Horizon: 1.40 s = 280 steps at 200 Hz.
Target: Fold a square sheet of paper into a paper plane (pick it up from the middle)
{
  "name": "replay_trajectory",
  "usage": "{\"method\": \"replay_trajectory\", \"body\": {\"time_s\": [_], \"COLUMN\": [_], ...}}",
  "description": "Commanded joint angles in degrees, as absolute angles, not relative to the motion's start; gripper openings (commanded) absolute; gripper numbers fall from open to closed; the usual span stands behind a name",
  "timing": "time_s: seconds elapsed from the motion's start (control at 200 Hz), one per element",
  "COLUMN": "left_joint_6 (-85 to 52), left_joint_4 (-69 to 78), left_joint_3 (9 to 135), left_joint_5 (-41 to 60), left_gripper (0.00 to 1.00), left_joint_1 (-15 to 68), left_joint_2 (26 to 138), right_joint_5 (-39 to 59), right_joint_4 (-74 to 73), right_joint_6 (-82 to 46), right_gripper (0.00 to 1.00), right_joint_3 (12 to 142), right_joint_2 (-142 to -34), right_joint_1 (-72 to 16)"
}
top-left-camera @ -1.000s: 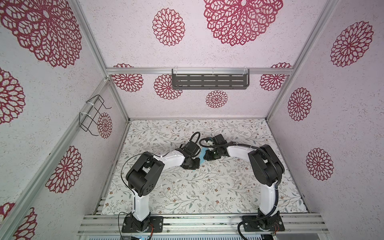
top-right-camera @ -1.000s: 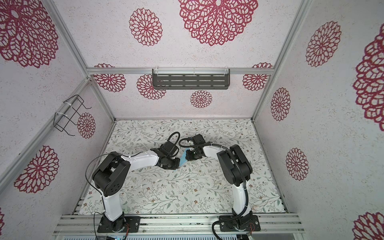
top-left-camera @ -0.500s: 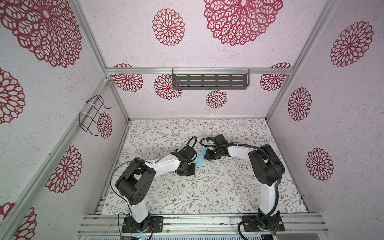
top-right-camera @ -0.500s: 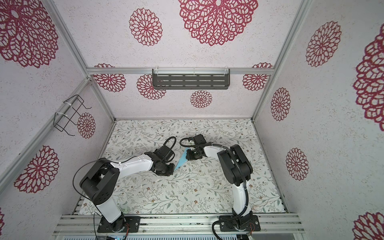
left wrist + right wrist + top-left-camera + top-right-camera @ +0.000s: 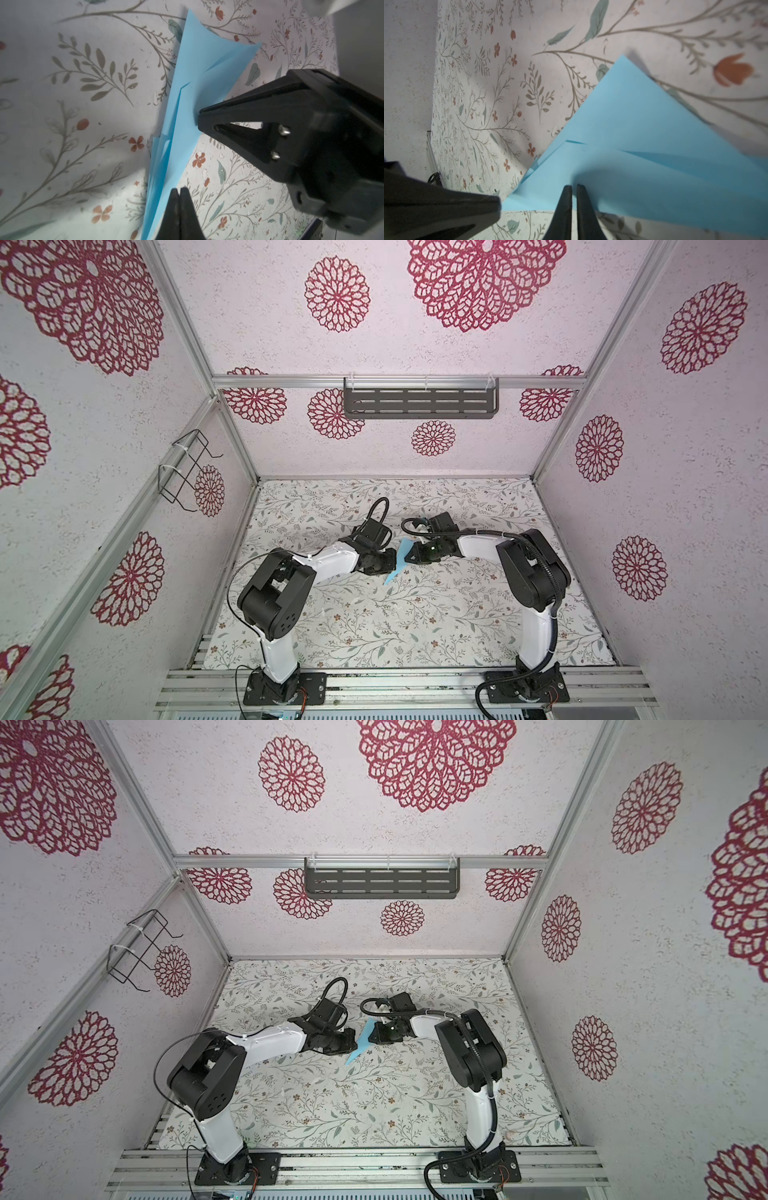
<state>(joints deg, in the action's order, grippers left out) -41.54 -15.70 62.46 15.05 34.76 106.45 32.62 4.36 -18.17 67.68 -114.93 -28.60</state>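
The paper plane [image 5: 401, 556] sits at the middle of the floral mat [image 5: 415, 614], between the two arms, with its narrow nose pointing near and left and its wide tail toward the far side. The right gripper [image 5: 198, 117] rests slightly open near the edge of one wing. The left gripper [image 5: 179, 192] is fully closed and empty. Its tips are just beside the folded layers near the nose, and I cannot tell whether they touch. In both top views the black gripper bodies crowd in from left and right and hide much of the plane [image 5: 362, 1042]. A dark slotted shelf [image 5: 419, 403] hangs on the far wall and a wire basket [image 5: 183, 470] on the left wall, both well apart from the paper.
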Motion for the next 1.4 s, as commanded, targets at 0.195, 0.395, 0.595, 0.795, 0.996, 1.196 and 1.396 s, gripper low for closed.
{"method": "replay_trajectory", "body": {"time_s": [0.195,0.395,0.595,0.795,0.996,1.196,1.396], "left_joint_6": [-40.71,-40.12,-39.39,-39.18,-39.64,-40.53,-38.09], "left_joint_4": [-18.39,-21.79,-22.5,-22.08,-18.81,-16.17,-16.99], "left_joint_3": [64.95,64.51,63.39,64.0,66.56,65.25,58.63], "left_joint_5": [15.21,13.56,13.18,13.71,15.36,10.88,4.74], "left_gripper": [0.0,0.0,0.0,0.0,0.02,0.34,0.59], "left_joint_1": [34.64,34.79,34.76,34.77,34.24,31.97,26.51], "left_joint_2": [110.28,111.5,111.18,110.71,106.75,97.27,85.94], "right_joint_5": [34.73,32.38,29.6,22.93,19.04,14.17,5.14], "right_joint_4": [5.02,7.72,10.16,17.46,19.01,20.04,20.99], "right_joint_6": [-17.64,-14.26,-15.0,-14.05,-14.32,-16.75,-24.14], "right_gripper": [0.12,0.12,0.11,0.1,0.19,0.39,0.57], "right_joint_3": [68.22,69.06,71.12,78.41,79.57,74.43,70.08], "right_joint_2": [-114.04,-115.69,-119.09,-120.99,-111.56,-101.5,-95.98], "right_joint_1": [-28.57,-26.61,-21.25,-17.91,-17.89,-20.38,-26.28]}}
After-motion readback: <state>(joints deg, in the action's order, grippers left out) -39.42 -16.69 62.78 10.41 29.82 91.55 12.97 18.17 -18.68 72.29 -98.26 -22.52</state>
